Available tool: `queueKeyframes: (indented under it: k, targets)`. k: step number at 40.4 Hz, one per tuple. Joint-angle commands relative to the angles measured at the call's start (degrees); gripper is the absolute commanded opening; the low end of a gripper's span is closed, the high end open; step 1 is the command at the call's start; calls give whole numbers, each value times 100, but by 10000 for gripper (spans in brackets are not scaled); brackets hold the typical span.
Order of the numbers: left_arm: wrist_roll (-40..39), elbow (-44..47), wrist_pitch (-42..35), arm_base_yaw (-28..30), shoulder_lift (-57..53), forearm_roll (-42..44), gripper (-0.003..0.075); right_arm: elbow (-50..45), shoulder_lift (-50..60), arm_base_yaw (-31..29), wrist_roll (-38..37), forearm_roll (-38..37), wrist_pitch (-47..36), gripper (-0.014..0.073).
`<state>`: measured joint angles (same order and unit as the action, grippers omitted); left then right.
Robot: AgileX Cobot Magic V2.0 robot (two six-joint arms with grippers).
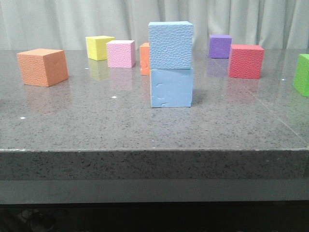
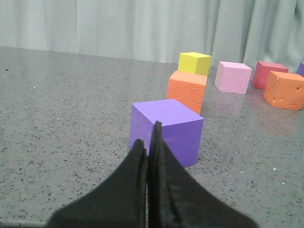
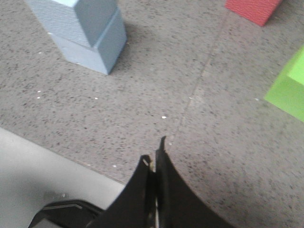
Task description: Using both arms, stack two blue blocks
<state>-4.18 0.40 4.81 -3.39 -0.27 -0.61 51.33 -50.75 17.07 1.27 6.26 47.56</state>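
Already one blue block [image 1: 170, 45] sits squarely on the other blue block [image 1: 171, 87] near the middle of the granite counter [image 1: 96, 125]. Well apart from that stack, the left gripper [image 2: 149, 137] has its jaws pressed together just before a purple cube [image 2: 166, 129]; the right gripper [image 3: 154, 152] also shows closed, empty jaws.

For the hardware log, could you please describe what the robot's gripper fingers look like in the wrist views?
Both the left gripper and right gripper have matte black fingers that flare wide at the base and taper to thin pointed tips. No markings, cables or sleeves show in these views.
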Motion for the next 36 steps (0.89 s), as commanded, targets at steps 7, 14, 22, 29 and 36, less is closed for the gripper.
queueKeyframes:
  k: [7, 14, 22, 29, 36]
  targets:
    - [-15, 204, -481, -40, -138, 1, -18, -1470, 1849, -1266, 398, -145, -2329, -68]
    - [-15, 204, -481, -40, -138, 1, -18, -3093, 3372, -1849, 442, -141, -4048, -68]
    - [-15, 204, -481, -40, -138, 1, -18, -4488, 4628, -1883, 430, -141, -4663, -68]
    - [-15, 204, -481, -40, -138, 1, -18, -5093, 5125, -1883, 426, -141, -4799, -68]
    - [-15, 204, -481, -40, -130, 1, -18, -5282, 5249, -1883, 426, -141, -4968, -68]
